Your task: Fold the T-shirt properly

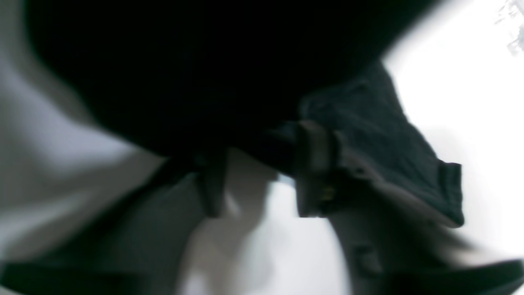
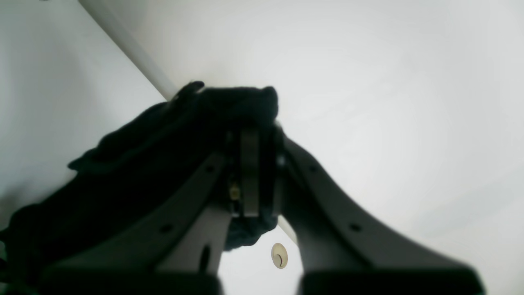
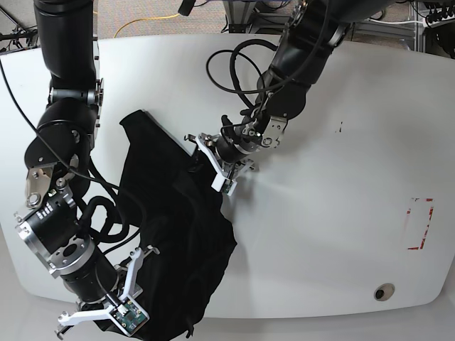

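Sprawling at lower left of your white table [image 3: 341,142], the crumpled black fabric T-shirt [image 3: 170,220] is pinched by your right gripper [image 2: 249,172]; left gripper [image 3: 222,165] at its centre edge, grip unclear, black cables [image 3: 238,71] looping above.

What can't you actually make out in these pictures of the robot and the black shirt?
- T-shirt: collar, lettering and label can't be found; in the base view it is one dark crumpled mass.
- Left gripper: the left wrist view is motion-blurred, so whether it pinches cloth is unclear.
- Right gripper: shut on the T-shirt; how much fabric it holds is unclear.
- Table: its near edge is partly hidden in the base view.
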You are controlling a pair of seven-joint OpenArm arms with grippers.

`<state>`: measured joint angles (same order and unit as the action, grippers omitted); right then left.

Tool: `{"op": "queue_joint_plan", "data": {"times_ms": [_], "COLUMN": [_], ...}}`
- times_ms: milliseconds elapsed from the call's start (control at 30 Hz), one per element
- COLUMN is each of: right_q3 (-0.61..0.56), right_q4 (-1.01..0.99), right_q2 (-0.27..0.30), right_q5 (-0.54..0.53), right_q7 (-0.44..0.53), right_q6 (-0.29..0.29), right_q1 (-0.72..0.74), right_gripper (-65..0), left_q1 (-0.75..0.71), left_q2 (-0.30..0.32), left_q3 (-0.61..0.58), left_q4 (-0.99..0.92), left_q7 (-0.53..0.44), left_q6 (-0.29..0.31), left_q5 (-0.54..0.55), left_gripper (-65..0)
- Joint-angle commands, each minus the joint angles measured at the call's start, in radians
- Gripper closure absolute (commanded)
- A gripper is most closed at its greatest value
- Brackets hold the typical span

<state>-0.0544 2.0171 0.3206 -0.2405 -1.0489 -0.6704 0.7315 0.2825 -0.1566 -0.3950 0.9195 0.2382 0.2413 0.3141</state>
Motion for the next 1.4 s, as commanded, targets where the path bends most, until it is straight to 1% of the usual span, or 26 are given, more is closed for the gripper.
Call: {"op": "queue_joint_plan", "data": {"times_ms": [0, 33, 67, 167, 233, 300, 433, 533, 600, 667, 733, 767, 933, 1000, 1033, 1167, 1200, 1233, 1267, 1300, 1333, 1367], "right_q3": [0.008, 0.009, 0.011, 0.015, 0.037, 0.057, 0.064, 0.064, 0.064, 0.064, 0.063, 0.063, 0.063, 0.063, 0.064, 0.064, 0.064, 0.064, 0.064, 0.063, 0.063, 0.063], "right_q4": [0.012, 0.012, 0.012, -0.011, -0.023, -0.026, -0.031, -0.031, -0.031, -0.035, -0.055, -0.068, -0.108, -0.121, -0.123, -0.154, -0.161, -0.166, -0.166, -0.166, -0.166, -0.169], "right_q2": [0.010, 0.012, 0.013, 0.027, 0.016, 0.005, 0.004, 0.004, 0.004, 0.004, 0.002, 0.001, 0.001, 0.001, 0.001, -0.001, -0.008, -0.022, -0.027, -0.028, -0.033, -0.036], "right_q5": [0.000, 0.000, 0.002, 0.028, 0.042, 0.053, 0.079, 0.092, 0.092, 0.092, 0.092, 0.092, 0.092, 0.092, 0.092, 0.092, 0.092, 0.092, 0.094, 0.094, 0.094, 0.094], "right_q7": [0.029, 0.029, 0.029, 0.029, 0.031, 0.031, 0.031, 0.031, 0.031, 0.031, 0.031, 0.031, 0.031, 0.031, 0.031, 0.031, 0.031, 0.029, 0.029, 0.029, 0.029, 0.029], "right_q6": [0.008, 0.010, 0.013, 0.015, 0.013, 0.013, 0.015, 0.015, 0.016, 0.016, 0.018, 0.018, 0.018, 0.018, 0.018, 0.018, 0.018, 0.018, 0.018, 0.018, 0.018, 0.018], "right_q1": [0.036, 0.036, 0.036, 0.036, 0.036, 0.038, 0.061, 0.070, 0.078, 0.098, 0.106, 0.110, 0.130, 0.147, 0.150, 0.182, 0.190, 0.199, 0.201, 0.201, 0.204, 0.210], "right_gripper": [0.0, 0.0, 0.0, 0.0, 0.0, 0.0, 0.0, 0.0, 0.0, 0.0, 0.0, 0.0, 0.0, 0.0, 0.0, 0.0, 0.0, 0.0, 0.0, 0.0, 0.0, 0.0], "left_q1": [0.016, 0.017, 0.017, 0.017, 0.017, 0.010, -0.055, -0.093, -0.124, -0.153, -0.176, -0.194, -0.256, -0.286, -0.296, -0.300, -0.302, -0.299, -0.299, -0.303, -0.305, -0.305], "left_q2": [0.000, 0.000, 0.000, 0.000, 0.004, 0.044, 0.105, 0.162, 0.188, 0.233, 0.276, 0.309, 0.423, 0.475, 0.495, 0.541, 0.549, 0.553, 0.553, 0.549, 0.541, 0.516], "left_q3": [0.000, 0.000, 0.000, 0.005, 0.006, 0.008, 0.020, 0.074, 0.101, 0.136, 0.166, 0.179, 0.253, 0.313, 0.341, 0.413, 0.419, 0.423, 0.425, 0.428, 0.422, 0.411], "left_q4": [-0.026, -0.023, -0.023, -0.021, -0.007, 0.069, 0.244, 0.410, 0.485, 0.566, 0.623, 0.660, 0.798, 0.856, 0.878, 0.913, 0.915, 0.919, 0.921, 0.921, 0.927, 0.930], "left_q7": [0.036, 0.036, 0.036, 0.037, 0.039, 0.054, 0.123, 0.186, 0.218, 0.240, 0.240, 0.240, 0.240, 0.240, 0.240, 0.241, 0.241, 0.241, 0.243, 0.255, 0.284, 0.316], "left_q6": [-0.013, -0.013, -0.013, -0.013, -0.015, -0.020, -0.020, -0.020, -0.017, -0.015, -0.012, -0.009, 0.042, 0.043, 0.045, 0.048, 0.056, 0.082, 0.103, 0.137, 0.169, 0.197], "left_q5": [-0.014, -0.014, -0.014, -0.014, -0.014, -0.014, -0.013, -0.013, -0.013, -0.013, -0.013, -0.013, -0.013, -0.013, -0.013, -0.013, -0.013, -0.013, -0.013, -0.011, -0.011, -0.011], "left_gripper": [-6.0, -2.2, -1.3, -0.6, -0.6, -0.4, -0.4, -0.4, -0.4, -0.4, -0.4, -0.4, -0.4, -0.4, -0.4, -0.8, -1.0, -1.1, -1.3, -1.5, -3.6, -6.5]}}
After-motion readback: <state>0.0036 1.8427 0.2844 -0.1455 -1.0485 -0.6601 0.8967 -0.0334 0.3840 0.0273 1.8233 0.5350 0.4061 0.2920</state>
